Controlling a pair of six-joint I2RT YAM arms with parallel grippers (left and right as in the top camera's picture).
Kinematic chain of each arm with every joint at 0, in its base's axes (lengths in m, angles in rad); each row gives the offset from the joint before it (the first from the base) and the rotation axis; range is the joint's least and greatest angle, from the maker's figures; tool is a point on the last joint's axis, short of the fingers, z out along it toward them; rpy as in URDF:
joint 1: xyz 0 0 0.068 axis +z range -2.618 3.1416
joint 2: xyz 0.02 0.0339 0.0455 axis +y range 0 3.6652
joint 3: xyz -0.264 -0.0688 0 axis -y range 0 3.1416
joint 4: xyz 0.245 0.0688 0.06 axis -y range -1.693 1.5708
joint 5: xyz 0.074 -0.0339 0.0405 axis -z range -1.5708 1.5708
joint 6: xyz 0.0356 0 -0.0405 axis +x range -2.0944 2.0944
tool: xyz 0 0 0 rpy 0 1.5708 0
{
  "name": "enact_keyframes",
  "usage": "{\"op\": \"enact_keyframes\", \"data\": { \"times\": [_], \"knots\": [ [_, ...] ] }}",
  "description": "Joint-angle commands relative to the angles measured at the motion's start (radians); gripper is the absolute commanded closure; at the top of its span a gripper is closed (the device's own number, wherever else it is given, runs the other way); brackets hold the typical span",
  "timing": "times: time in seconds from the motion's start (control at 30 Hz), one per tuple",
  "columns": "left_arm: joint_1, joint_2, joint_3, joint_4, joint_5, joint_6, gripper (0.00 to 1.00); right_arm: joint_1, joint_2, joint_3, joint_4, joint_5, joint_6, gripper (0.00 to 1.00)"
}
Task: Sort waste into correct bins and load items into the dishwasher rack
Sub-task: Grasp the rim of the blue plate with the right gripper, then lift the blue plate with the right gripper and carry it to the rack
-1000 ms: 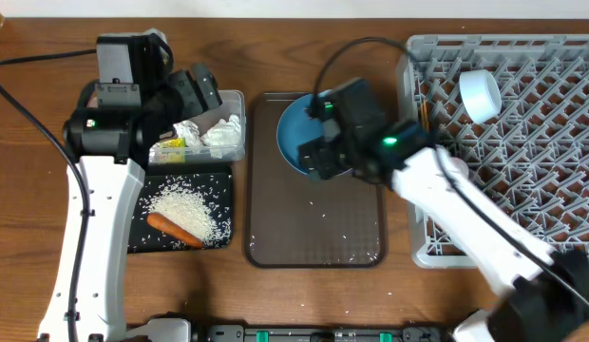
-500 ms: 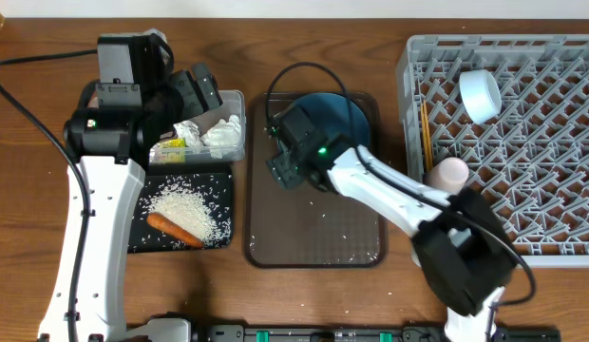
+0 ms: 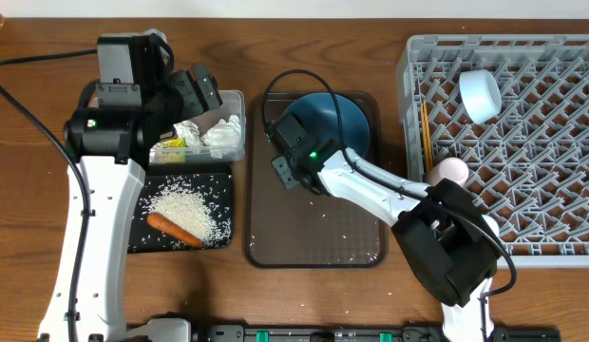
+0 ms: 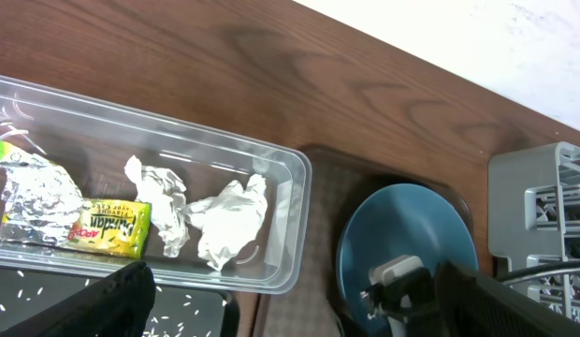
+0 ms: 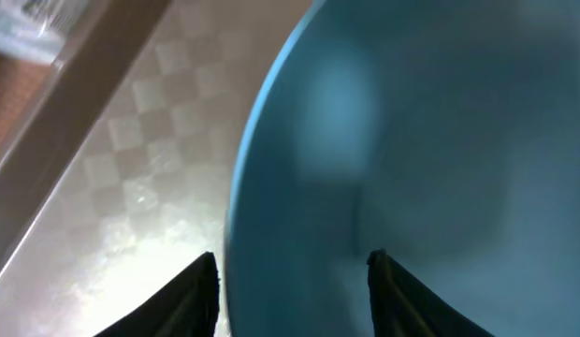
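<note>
My right hand (image 5: 292,267) straddles the rim of the blue plate (image 3: 342,119) at twelve o'clock on the brown tray (image 3: 313,242), grip unclear, my left hand (image 4: 292,276) wide open; napkins (image 3: 214,133) look binned, rice (image 3: 185,207) and carrot (image 3: 171,226) lie on the black tray, a cup (image 3: 480,95) sits in the rack (image 3: 532,190) at three o'clock, plate not yet racked.

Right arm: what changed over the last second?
The right gripper swung left across the blue plate to its left rim. Its jaws now straddle that rim, apparently not clamped yet. The arm's move uncovered the pinkish cup at the rack edge. Unchanged: left gripper open over the clear tub, rice, carrot, pale cup.
</note>
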Motion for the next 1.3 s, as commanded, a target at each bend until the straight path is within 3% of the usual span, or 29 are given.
{"op": "enact_keyframes", "data": {
  "times": [0.0,0.17,0.63,0.77,0.87,1.1,1.27],
  "knots": [
    [0.004,-0.013,0.005,0.000,-0.012,0.003,0.03,0.008,0.000,0.010,0.008,0.062,-0.003,0.55],
    [0.004,-0.013,0.005,0.000,-0.012,0.003,0.03,0.010,0.000,0.010,-0.008,0.051,-0.003,0.71],
    [0.004,-0.013,0.005,0.000,-0.012,0.003,0.03,0.010,-0.001,0.011,0.026,0.051,-0.002,0.71],
    [0.004,-0.013,0.005,0.000,-0.012,0.003,0.03,0.011,-0.001,0.011,0.026,0.051,-0.004,0.78],
    [0.004,-0.013,0.005,0.000,-0.012,0.003,0.03,0.011,-0.001,0.011,0.026,0.051,-0.004,0.98],
    [0.004,-0.013,0.005,0.000,-0.012,0.003,0.03,0.015,-0.013,0.013,0.026,0.051,-0.004,0.99],
    [0.004,-0.013,0.005,0.000,-0.012,0.003,0.03,0.023,-0.130,0.013,-0.029,-0.005,-0.003,0.99]
  ]
}}
